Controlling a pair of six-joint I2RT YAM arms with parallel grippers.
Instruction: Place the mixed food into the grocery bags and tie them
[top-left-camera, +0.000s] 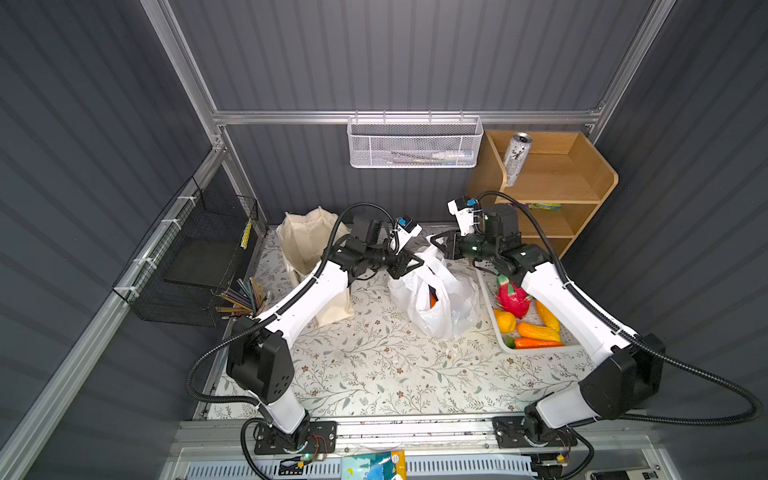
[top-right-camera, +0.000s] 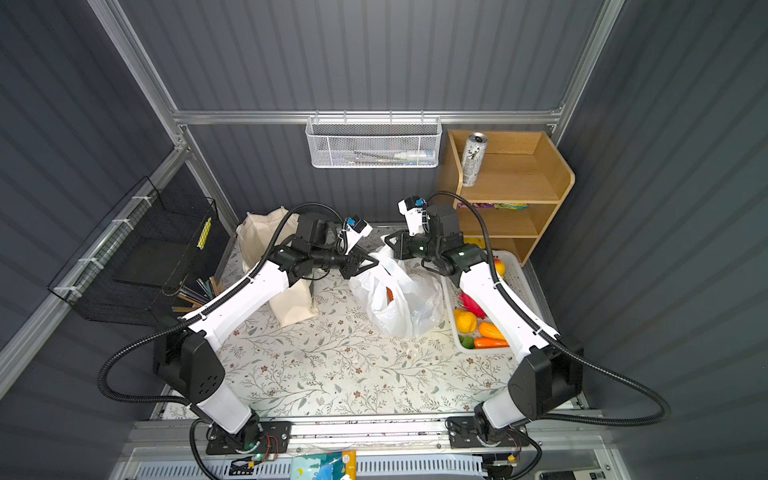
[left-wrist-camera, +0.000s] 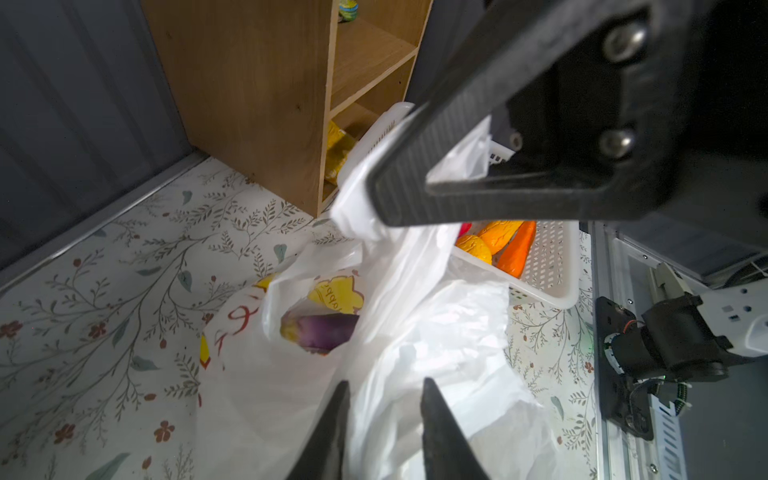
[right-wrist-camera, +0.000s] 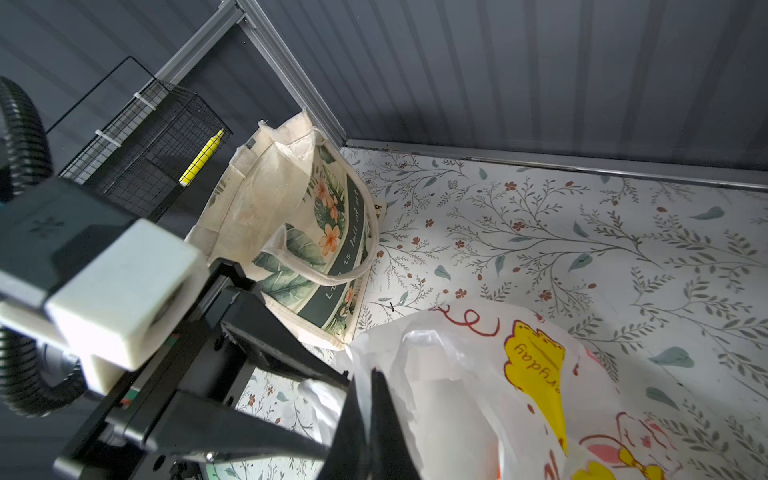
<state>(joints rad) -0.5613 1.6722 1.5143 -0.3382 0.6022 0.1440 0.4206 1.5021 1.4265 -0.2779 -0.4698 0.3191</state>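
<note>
Operator: What sits on the left?

Describer: On your left, a cream canvas tote with a leaf-and-flower print (top-left-camera: 307, 245) stands open-mouthed at the back of the floral tablecloth (top-left-camera: 374, 365), close to the grey wall. Your left arm reaches across in front of it.

Operator: And the left gripper?

Describer: Your left gripper (top-left-camera: 415, 264) is at the upper edge of the thin white plastic handle bag with yellow and pink cartoon prints (top-left-camera: 440, 303), which sits mid-table. In the left wrist view its fingers (left-wrist-camera: 332, 415) stand part-way apart with bag film across the gap. I cannot tell whether they pinch it.

Operator: What is inside?

Describer: A purple toy eggplant (left-wrist-camera: 324, 332) shows through the bag's handle opening.

Operator: The right gripper?

Describer: Your right gripper (top-left-camera: 434, 241) faces the left one, just above the bag. Its fingers are pressed together on a bunched white handle of the bag.

Operator: Further right?

Describer: A white slotted plastic basket (top-left-camera: 540, 351) lies just beside the bag. It holds a pink toy dragon fruit (top-left-camera: 513, 299), a round yellow toy fruit (top-left-camera: 505, 321) and an orange toy carrot (top-left-camera: 536, 343). Behind it, a tall silver drink can (top-left-camera: 516, 160) stands on the top shelf of a wooden shelf unit (top-left-camera: 582, 183).
</note>
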